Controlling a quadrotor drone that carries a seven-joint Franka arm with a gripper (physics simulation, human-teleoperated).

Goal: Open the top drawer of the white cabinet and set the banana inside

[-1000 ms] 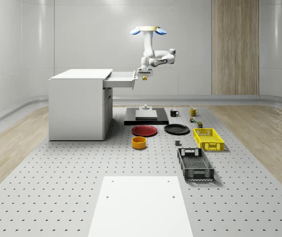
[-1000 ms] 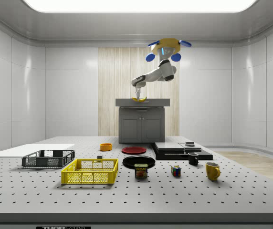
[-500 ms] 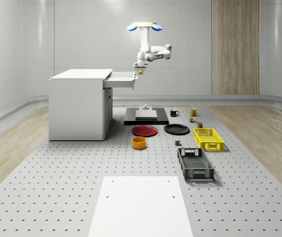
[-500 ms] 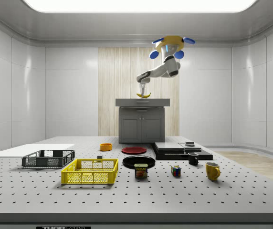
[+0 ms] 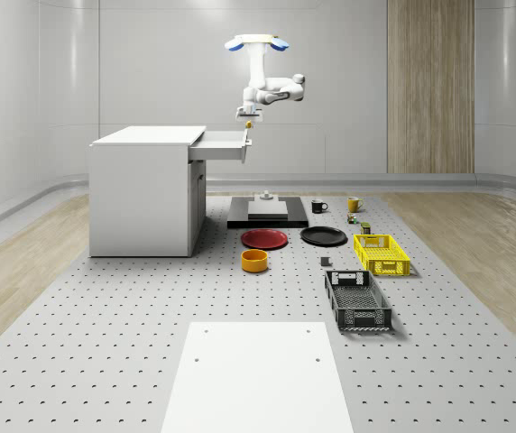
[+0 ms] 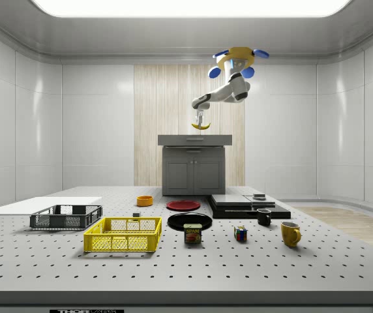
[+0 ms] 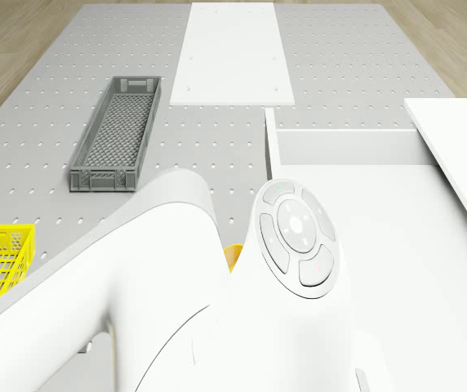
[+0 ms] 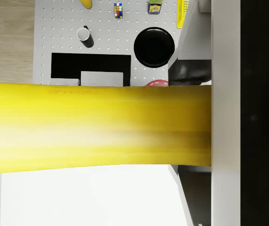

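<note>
Top drawer (image 5: 222, 144) of white cabinet (image 5: 145, 189) stood pulled out. Drone (image 5: 256, 42) hovered high, just off the drawer's front edge. Gripper (image 5: 245, 115) hung above that edge, fingers clamped on the banana (image 6: 201, 126), which was held clear above the drawer in the side view. In the wrist view the banana (image 8: 97, 127) crossed the frame, with pale drawer floor beneath it. Step judged: carrying the banana over the open drawer. Next move probably calls for centring over the drawer, lowering, then letting go.
</note>
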